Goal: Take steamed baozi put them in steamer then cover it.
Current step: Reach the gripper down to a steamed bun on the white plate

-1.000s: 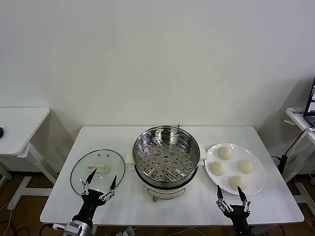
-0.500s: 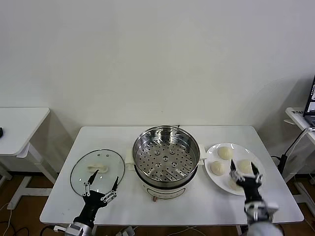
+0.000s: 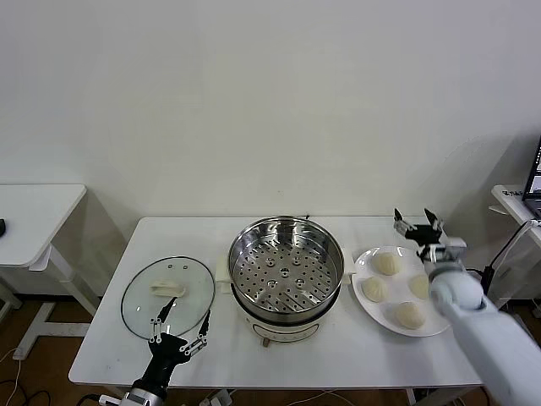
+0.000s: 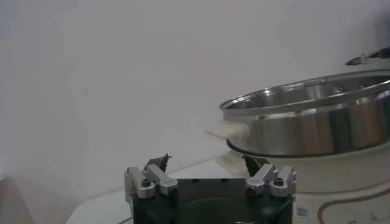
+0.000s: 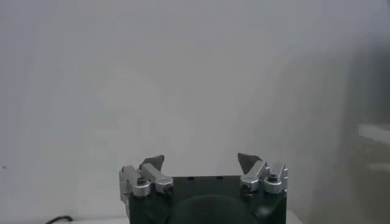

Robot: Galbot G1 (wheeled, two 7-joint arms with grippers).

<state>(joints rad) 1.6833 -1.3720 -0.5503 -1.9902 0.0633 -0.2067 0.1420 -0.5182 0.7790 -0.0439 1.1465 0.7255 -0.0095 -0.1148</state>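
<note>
Four cream-white baozi lie on a white plate (image 3: 439, 320) at the table's right: one at the back (image 3: 387, 264), one left (image 3: 374, 289), one front (image 3: 410, 315), and one partly behind my right arm (image 3: 418, 286). The steel steamer (image 3: 286, 264), with its perforated tray bare, stands at the table's middle; its side also shows in the left wrist view (image 4: 317, 119). My right gripper (image 3: 415, 218) is open and empty, raised above the plate's back edge; its own view (image 5: 201, 160) shows mostly the wall. My left gripper (image 3: 182, 313) is open and empty near the front edge, in front of the glass lid.
The glass lid (image 3: 167, 294) with a white knob lies flat on the table (image 3: 338, 355) left of the steamer. A second white table (image 3: 34, 220) stands at the far left. A cable hangs at the right.
My right arm has swung up and back from the table's front edge, past the plate, to above its back edge. The left gripper has shifted slightly to the right.
</note>
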